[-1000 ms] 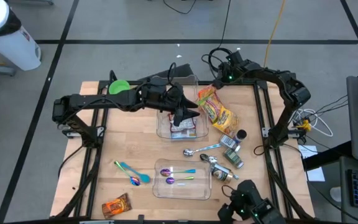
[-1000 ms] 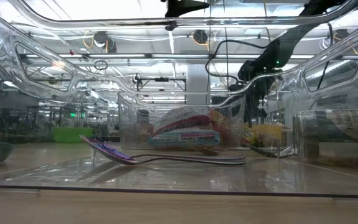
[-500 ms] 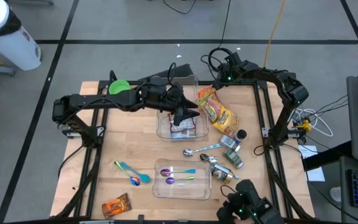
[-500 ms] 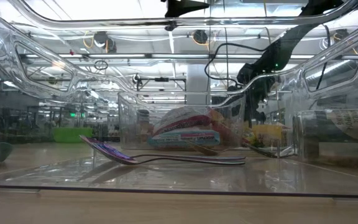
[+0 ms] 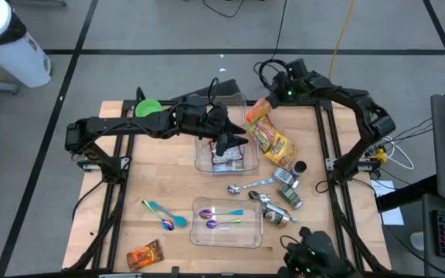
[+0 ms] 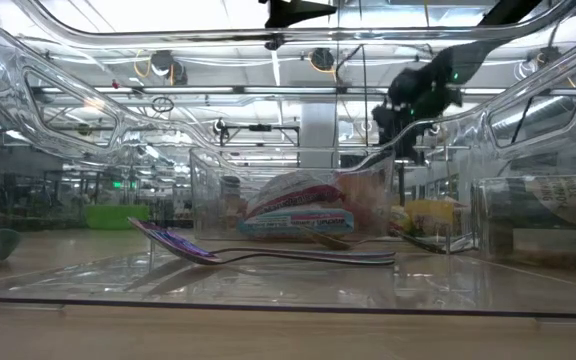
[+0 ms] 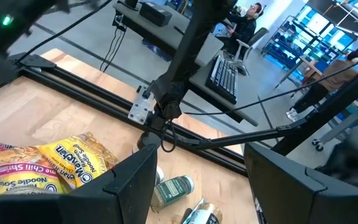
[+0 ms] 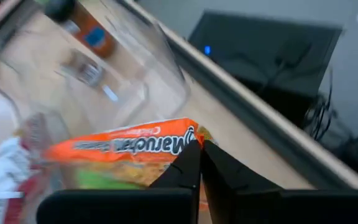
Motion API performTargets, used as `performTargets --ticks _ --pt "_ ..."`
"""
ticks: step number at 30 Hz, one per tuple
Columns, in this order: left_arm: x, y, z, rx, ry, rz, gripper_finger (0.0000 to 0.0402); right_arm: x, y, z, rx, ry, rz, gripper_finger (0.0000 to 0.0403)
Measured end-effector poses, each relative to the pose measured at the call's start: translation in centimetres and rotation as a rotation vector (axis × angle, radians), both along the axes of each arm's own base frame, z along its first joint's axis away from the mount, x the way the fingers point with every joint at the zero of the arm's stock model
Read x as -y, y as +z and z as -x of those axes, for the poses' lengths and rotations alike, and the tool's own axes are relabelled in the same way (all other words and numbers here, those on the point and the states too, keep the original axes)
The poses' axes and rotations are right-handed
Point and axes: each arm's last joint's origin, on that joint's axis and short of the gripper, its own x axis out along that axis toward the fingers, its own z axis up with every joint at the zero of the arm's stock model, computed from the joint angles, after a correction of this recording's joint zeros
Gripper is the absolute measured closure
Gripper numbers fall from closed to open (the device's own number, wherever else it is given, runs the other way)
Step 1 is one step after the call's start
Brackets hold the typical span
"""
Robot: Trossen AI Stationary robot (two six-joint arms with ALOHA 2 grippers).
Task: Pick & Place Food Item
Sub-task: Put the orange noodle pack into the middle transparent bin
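Observation:
Orange-and-yellow noodle packs lie on the wooden table, right of a clear bin (image 5: 204, 161) that holds a white-and-red packet (image 5: 227, 160). My right gripper (image 5: 266, 103) is at a separate orange noodle pack's far end and shut on it; the right wrist view shows the shut fingers (image 8: 199, 163) on the pack (image 8: 123, 149). My left gripper (image 5: 235, 142) hangs open above the clear bin with nothing between its fingers (image 7: 129, 183); the packs on the table show beyond it. My right gripper pinches the noodle pack's far end edge (image 8: 188, 144) between its two fingers. The fingers slant down from the table's far right side. That far end (image 5: 258, 113) is raised off the table, and the pack tilts with its near end (image 5: 283, 153) over the other noodle packs.
A second clear bin (image 5: 226, 234) with two spoons stands near the front edge. Small jars (image 5: 288, 185) and a metal scoop (image 5: 248, 185) lie near the near end of the packs on the table. A green bowl (image 5: 147, 108) sits at far left, coloured spoons (image 5: 161, 215) and a snack packet (image 5: 144, 255) at near left.
My right gripper has shut on the separate orange noodle pack's far end and risen. That end has lifted off the table, while the other noodle packs have stayed where they were.

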Motion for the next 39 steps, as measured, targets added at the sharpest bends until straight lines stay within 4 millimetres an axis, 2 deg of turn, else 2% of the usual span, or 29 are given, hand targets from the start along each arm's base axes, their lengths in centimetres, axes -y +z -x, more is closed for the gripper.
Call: performTargets --ticks 9,17,22,26,30,39 --pt "-0.3 -0.1 0.0 -0.003 0.047 -0.071 0.0156 -4.7 7.4 1.4 0.133 0.037 0.192 0.0402" --pt "-1.5 -0.1 0.2 -0.014 0.125 -0.114 0.0156 -9.2 11.3 1.9 0.244 0.083 0.24 0.0403" --pt "-2.0 -0.7 0.4 -0.075 0.142 -0.11 0.0156 -11.6 12.7 1.8 0.308 0.126 0.237 0.0403" --pt "-2.0 -1.1 0.5 -0.117 0.169 -0.189 0.0156 -13.0 13.3 1.2 0.348 0.159 0.228 0.0403" --pt "-2.0 -1.4 0.6 -0.165 0.196 -0.27 0.0156 -13.6 13.8 0.5 0.395 0.139 0.222 0.0403" --pt "-2.3 -2.1 0.9 -0.257 0.268 -0.327 0.0156 -14.5 15.2 -0.4 0.538 0.142 0.192 0.0403"
